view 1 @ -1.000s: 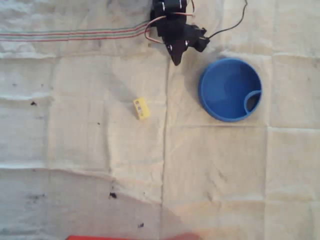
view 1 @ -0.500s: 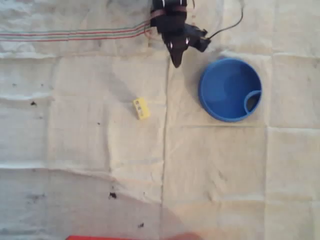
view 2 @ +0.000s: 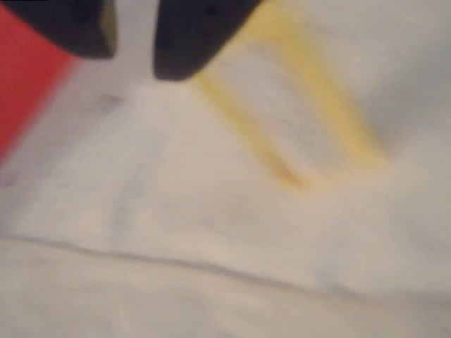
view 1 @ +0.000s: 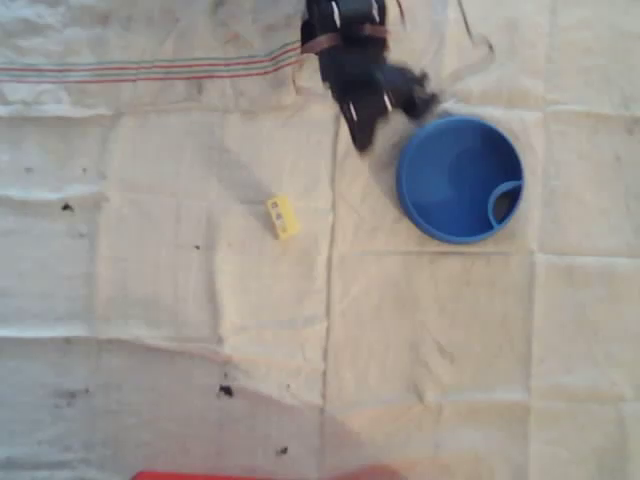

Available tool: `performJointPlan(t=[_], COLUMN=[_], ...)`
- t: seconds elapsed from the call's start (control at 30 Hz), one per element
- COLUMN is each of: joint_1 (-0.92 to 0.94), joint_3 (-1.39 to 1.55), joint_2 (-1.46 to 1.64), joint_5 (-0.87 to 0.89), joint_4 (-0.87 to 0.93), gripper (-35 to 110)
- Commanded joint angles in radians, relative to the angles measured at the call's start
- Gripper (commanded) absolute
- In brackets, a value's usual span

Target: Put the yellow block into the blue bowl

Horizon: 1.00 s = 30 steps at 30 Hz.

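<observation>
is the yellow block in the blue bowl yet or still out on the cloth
Out. The yellow block lies on the cloth, left of the blue bowl in the overhead view, untouched by the gripper.

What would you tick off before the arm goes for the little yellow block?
1. Yellow block lies free on the cloth: ok.
2. Nothing around the block to bump: ok.
3. Blue bowl upright and empty, apart from its inner loop: ok.
4. Gripper holds nothing: ok.
5. Gripper above the block: not ok, it hangs nearer the bowl's rim.
6. Fingers open wide enough: not ok, though whether they are fully shut I cannot tell, the wrist view is blurred.
</observation>
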Motion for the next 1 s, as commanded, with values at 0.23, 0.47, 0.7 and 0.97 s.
performJointPlan(t=[0.23, 0.47, 0.7, 0.97], joint_1=[0.115, 0.273, 0.314, 0.314], joint_3=[-0.552, -0.692, -0.704, -0.706], joint_2=[-0.330, -0.457, -0.476, -0.472], joint_5=[-0.580, -1.126, -1.540, -1.640], joint_4=[0.190, 0.222, 0.224, 0.311], gripper=[1, 1, 3, 33])
